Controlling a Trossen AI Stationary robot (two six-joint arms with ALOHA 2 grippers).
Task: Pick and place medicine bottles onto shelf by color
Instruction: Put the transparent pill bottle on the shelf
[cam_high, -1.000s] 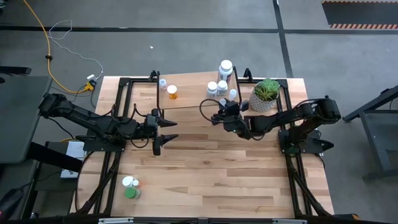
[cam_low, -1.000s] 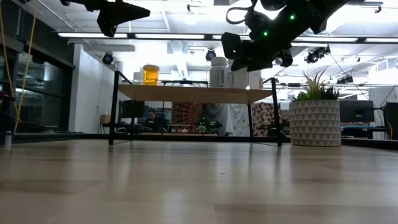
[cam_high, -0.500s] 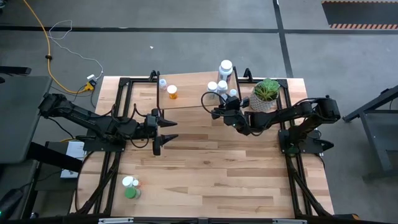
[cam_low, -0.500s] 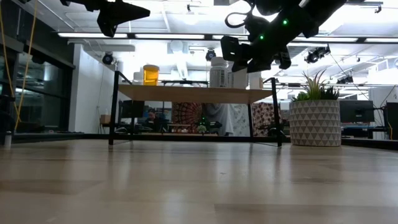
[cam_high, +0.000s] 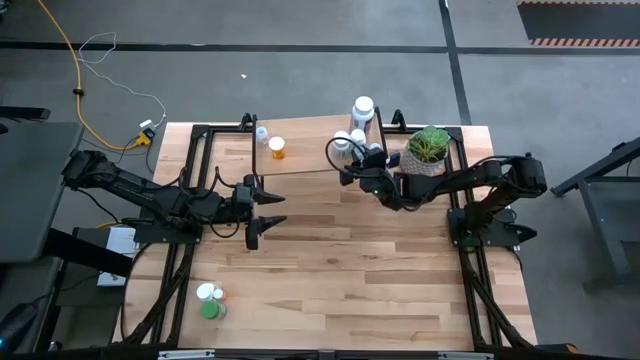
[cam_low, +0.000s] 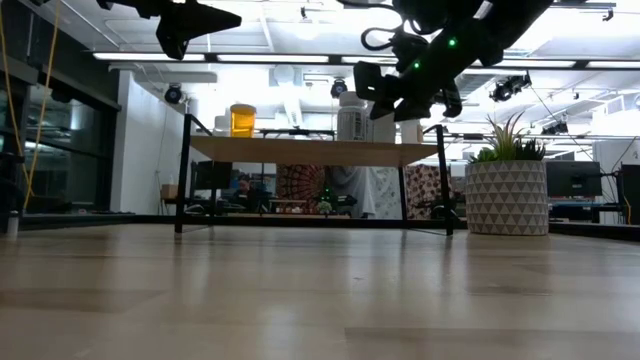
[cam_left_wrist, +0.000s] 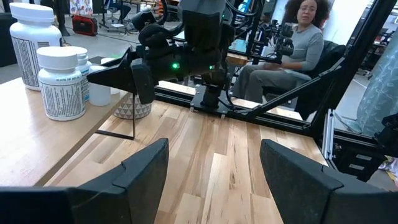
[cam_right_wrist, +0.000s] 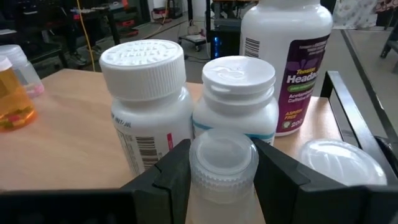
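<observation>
Clear bottle (cam_right_wrist: 222, 165) with ribbed clear cap sits clamped between my right gripper (cam_right_wrist: 221, 177) fingers (cam_right_wrist: 168, 177), one finger on each side of its neck. Held over the right end of the shelf (cam_high: 300, 150), right at the white cluster. Just past it in the right wrist view: a white bottle with ribbed cap (cam_right_wrist: 144, 102) and a shorter white bottle with smooth cap (cam_right_wrist: 239, 99), side by side, both upright on the shelf board. Behind those a big white bottle with purple label (cam_right_wrist: 287, 59), upright. A flat white lid (cam_right_wrist: 339, 162) shows low beside my right finger, can't tell what it belongs to. Orange bottle (cam_right_wrist: 13, 93) stands at the far end of the shelf, well apart from the white group; a small clear bottle (cam_high: 262, 133) is next to it in the high view.

High view: right gripper (cam_high: 362, 170) at the shelf's front edge, near the potted plant (cam_high: 427, 152). In the low view the right gripper (cam_low: 400, 85) hangs above the shelf top (cam_low: 315, 150), the orange bottle (cam_low: 242, 120) at the other end.

My left gripper (cam_high: 262, 210) hovers over the table (cam_high: 350, 270) in front of the shelf, fingers (cam_left_wrist: 134, 174) spread apart, nothing between them. Three bottles at the table's near left corner, one white-capped, one green-capped, one small orange, touching or nearly so.

A person (cam_left_wrist: 292, 50) sits beyond the table in the left wrist view.
</observation>
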